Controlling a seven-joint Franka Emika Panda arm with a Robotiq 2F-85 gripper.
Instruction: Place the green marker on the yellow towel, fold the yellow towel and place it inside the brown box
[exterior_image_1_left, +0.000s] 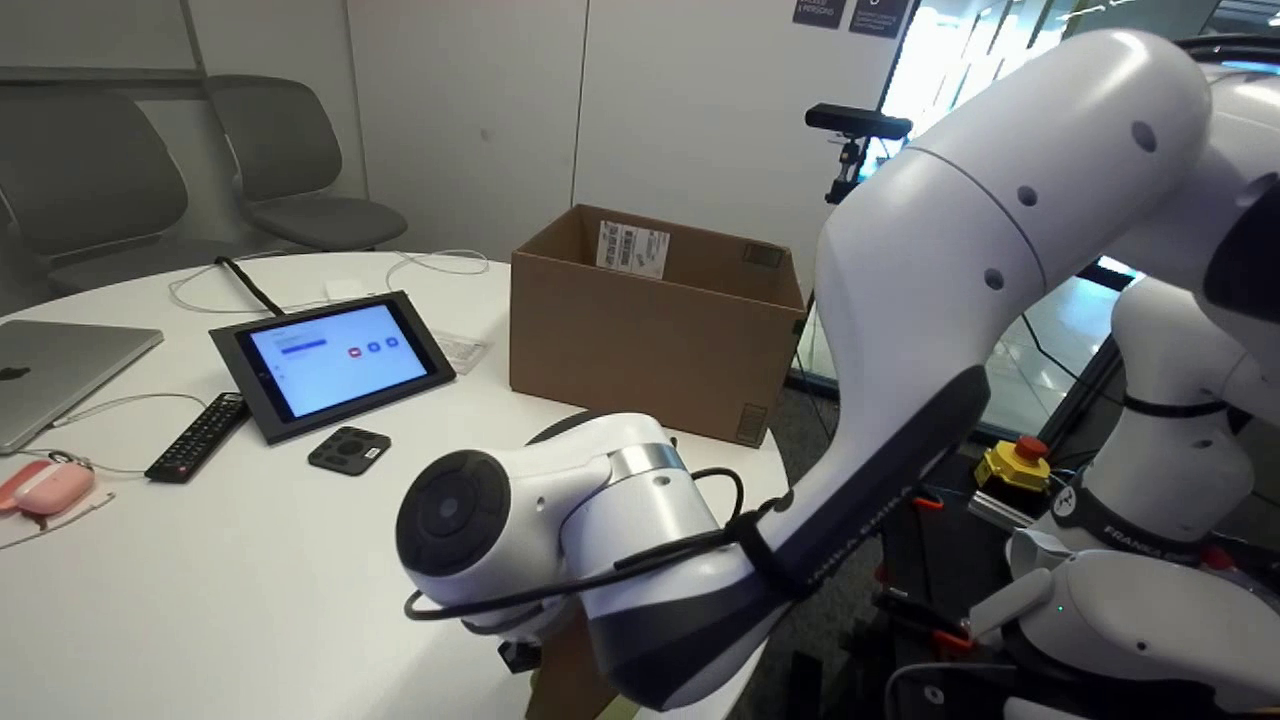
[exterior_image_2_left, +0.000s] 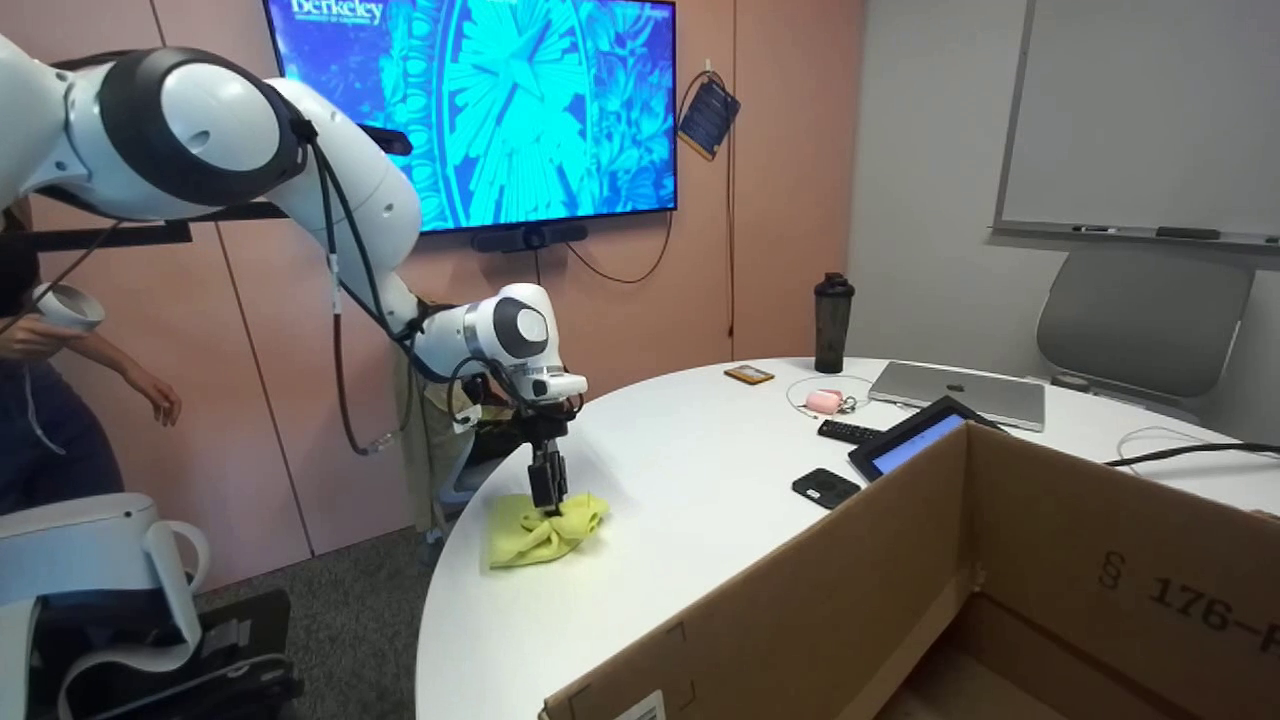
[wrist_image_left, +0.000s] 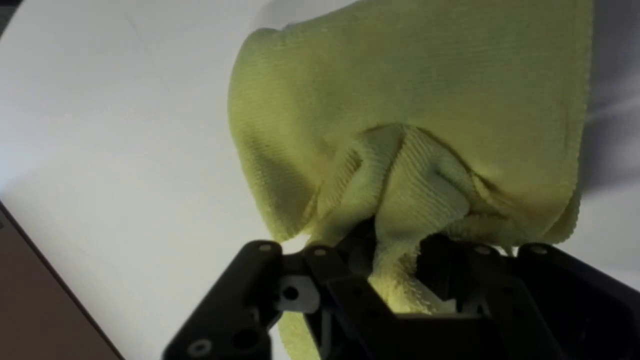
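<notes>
The yellow towel (exterior_image_2_left: 515, 540) lies folded and bunched near the table edge in an exterior view. It fills much of the wrist view (wrist_image_left: 425, 75), with its middle gathered into creases between the fingers. My gripper (wrist_image_left: 396, 245) points down and is shut on a bunched part of the yellow towel, low over the table; it also shows in an exterior view (exterior_image_2_left: 550, 505). The brown box (exterior_image_1_left: 650, 345) stands open at the table's edge, its near wall large in an exterior view (exterior_image_2_left: 800, 610), away from the towel. The green marker does not show in any view.
On the white table (exterior_image_2_left: 680, 500) are a tablet on a stand (exterior_image_1_left: 335, 360), a black puck-like device (exterior_image_1_left: 348, 450), a remote (exterior_image_1_left: 198, 437), a laptop (exterior_image_2_left: 960, 393), a pink case (exterior_image_2_left: 825, 401) and a dark bottle (exterior_image_2_left: 831, 325). A brown surface (wrist_image_left: 40, 310) fills the wrist view's lower-left corner.
</notes>
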